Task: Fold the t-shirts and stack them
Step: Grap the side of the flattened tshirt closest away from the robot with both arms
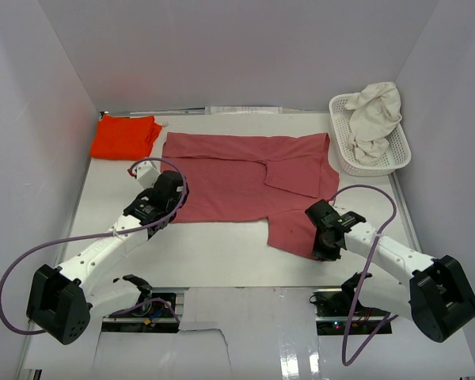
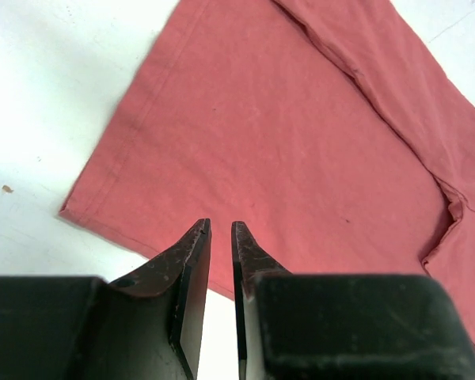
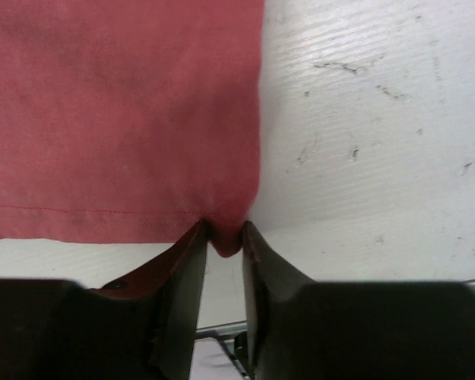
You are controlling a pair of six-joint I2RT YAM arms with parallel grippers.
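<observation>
Your right hand (image 3: 224,231) is clamped on the rose-red t-shirt (image 1: 229,178) at its near-right hem corner, likely to lift a fold. Left hand (image 2: 220,228): fingers nearly together well above the near-left hem, empty. The shirt lies spread mid-counter (image 1: 222,257).

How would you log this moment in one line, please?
task: fold rose-red t-shirt | left gripper: well above near hem, empty | right gripper: pinching near-right corner

On the table (image 1: 222,253), a large t-shirt (image 1: 229,178) lies spread in the middle. A folded t-shirt (image 1: 125,136) sits behind its left end; at the far right, a basket (image 1: 344,157) holds a crumpled t-shirt (image 1: 376,119).
</observation>
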